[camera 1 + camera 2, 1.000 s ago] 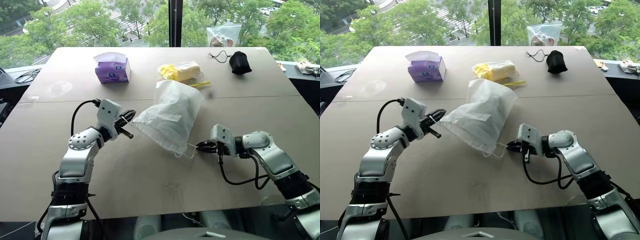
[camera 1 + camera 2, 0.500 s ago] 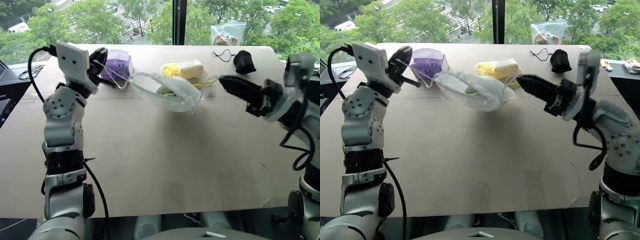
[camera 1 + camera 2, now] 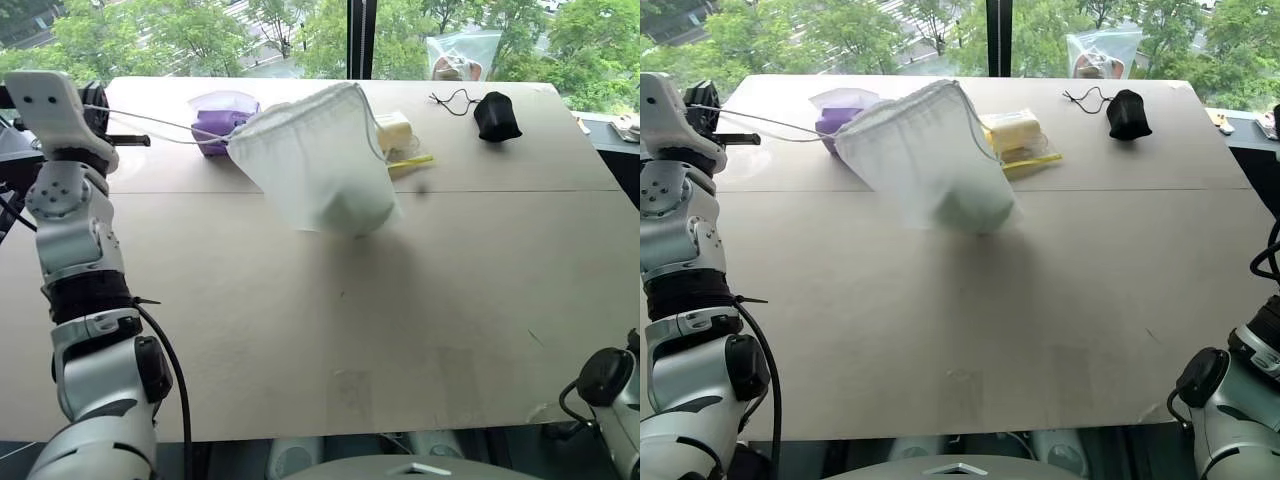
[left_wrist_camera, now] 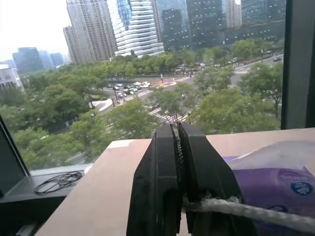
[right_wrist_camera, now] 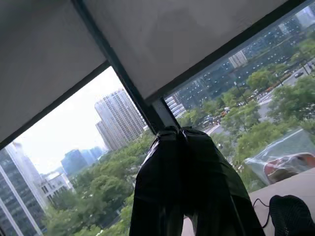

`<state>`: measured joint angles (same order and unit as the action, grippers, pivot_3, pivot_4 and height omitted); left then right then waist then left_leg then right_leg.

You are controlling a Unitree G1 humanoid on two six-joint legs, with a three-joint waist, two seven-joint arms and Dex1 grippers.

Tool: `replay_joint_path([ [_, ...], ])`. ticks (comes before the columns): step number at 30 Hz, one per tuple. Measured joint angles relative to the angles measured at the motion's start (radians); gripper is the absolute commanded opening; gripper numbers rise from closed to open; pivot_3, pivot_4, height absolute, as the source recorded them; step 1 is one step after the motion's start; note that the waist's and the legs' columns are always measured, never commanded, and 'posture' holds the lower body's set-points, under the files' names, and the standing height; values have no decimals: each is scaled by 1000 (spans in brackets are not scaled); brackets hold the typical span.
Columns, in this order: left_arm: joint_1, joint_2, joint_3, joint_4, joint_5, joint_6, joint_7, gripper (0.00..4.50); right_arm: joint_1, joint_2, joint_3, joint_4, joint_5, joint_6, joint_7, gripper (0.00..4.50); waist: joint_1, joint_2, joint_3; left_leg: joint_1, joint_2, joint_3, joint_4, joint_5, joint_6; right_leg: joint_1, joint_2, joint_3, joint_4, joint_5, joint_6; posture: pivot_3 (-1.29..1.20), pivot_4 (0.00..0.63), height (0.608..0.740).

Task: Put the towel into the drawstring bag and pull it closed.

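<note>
While the drawstring bag (image 3: 320, 160) hangs, the towel (image 3: 345, 212) shows dimly inside.

Beige table (image 3: 300, 330): purple tissue pack (image 3: 215, 125) upper left, yellow packet (image 3: 398, 135) upper centre, black pouch (image 3: 497, 115) upper right.

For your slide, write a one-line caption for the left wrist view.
Left gripper shut on the white cord, purple tissue pack behind.

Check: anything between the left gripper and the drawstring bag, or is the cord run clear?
Nothing visible blocks it. The left gripper is shut on the cord, which runs taut through open air to the drawstring bag hanging above the table. The purple tissue box sits behind it.
</note>
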<state>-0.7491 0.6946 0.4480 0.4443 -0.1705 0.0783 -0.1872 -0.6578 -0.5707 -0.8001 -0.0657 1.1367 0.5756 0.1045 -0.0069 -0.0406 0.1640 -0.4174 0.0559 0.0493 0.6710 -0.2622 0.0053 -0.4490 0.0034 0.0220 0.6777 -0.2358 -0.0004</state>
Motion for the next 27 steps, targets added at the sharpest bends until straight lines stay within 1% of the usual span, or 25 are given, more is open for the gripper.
replay_joint_path([
  [3, -8, 2, 1, 0, -1, 4, 12, 0, 1, -20, 1, 25, -8, -13, 4, 90, -3, 0, 0, 2, -1, 1, 0, 0, 1, 1, -1, 0, 1, 0, 0, 0, 150, 740],
  [5, -34, -5, -22, -4, -9, 11, -1, 0, 13, -29, 36, 20, -11, -2, 32, 90, -4, 0, 0, 2, -1, 1, 1, 0, 1, 2, 0, 0, 1, 1, 1, 0, 150, 740],
  [7, -45, -15, -42, -41, -24, 25, -32, 0, 57, -69, 133, -26, -34, 35, 103, 90, -6, 0, 0, 3, -1, 1, 1, 0, 1, 3, 0, 1, 2, 1, 1, 0, 150, 740],
  [8, -54, -35, -65, -78, -37, 45, -55, 0, 112, -116, 238, -93, -76, 61, 180, 90, -6, 1, -1, 3, -1, 1, 1, 0, 1, 3, 1, 0, 2, 1, 1, 0, 150, 740],
  [9, -55, -46, -76, -102, -45, 56, -67, 0, 142, -154, 312, -136, -106, 76, 231, 337, -6, 1, -1, 3, -1, 1, 1, 0, 1, 3, 1, 1, 2, 0, 1, 0, 150, 740],
  [10, -54, -67, -104, -155, -58, 80, -84, 0, 203, -219, 459, -232, -162, 96, 340, 642, -8, 1, -1, 3, 0, 0, 1, 0, 1, 3, 2, 0, 2, 0, 1, 0, 150, 740],
  [11, -53, -80, -121, -181, -64, 93, -95, 0, 232, -229, 544, -283, -185, 105, 400, 915, -9, 1, -2, 2, 0, -1, 1, 0, 1, 3, 4, 0, 1, 0, 1, 0, 150, 740],
  [14, -27, -104, -155, -263, -84, 147, -116, 0, 307, -228, 732, -375, -234, 124, 521, 2231, -9, 2, -1, 2, 0, -1, 1, 0, 1, 2, 4, 2, 1, 0, 1, 0, 150, 740],
  [17, -19, -106, -163, -321, -114, 211, -138, 0, 355, -263, 874, -436, -361, 104, 604, 3631, -6, 1, -1, 1, -1, -1, 3, 0, 1, 2, 4, 1, 1, 0, 1, 0, 150, 740],
  [19, -20, -104, -164, -352, -132, 242, -155, 0, 370, -266, 956, -468, -423, 83, 653, 3631, -5, 1, -1, 1, -1, -2, 5, 0, 1, 3, 5, 0, 1, 0, 1, 0, 150, 740],
  [22, -41, -92, -186, -356, -161, 294, -216, 0, 351, -185, 1010, -461, -471, 64, 672, 3631, -6, 1, -1, 2, -1, -2, 9, 0, 1, 4, 11, 0, 2, 0, 1, 0, 150, 740],
  [25, -93, -87, -221, -358, -193, 331, -292, 0, 314, -119, 1029, -433, -479, 53, 694, 3631, -6, 1, 0, 3, -1, -2, 12, 0, 1, 6, 12, -1, 3, 0, 2, 0, 150, 740],
  [27, -126, -61, -229, -349, -205, 349, -345, 0, 273, -69, 1060, -399, -499, 46, 723, 3631, -8, 0, -1, 3, 0, -2, 12, 0, 1, 7, 13, -2, 3, 0, 1, 0, 150, 740],
])
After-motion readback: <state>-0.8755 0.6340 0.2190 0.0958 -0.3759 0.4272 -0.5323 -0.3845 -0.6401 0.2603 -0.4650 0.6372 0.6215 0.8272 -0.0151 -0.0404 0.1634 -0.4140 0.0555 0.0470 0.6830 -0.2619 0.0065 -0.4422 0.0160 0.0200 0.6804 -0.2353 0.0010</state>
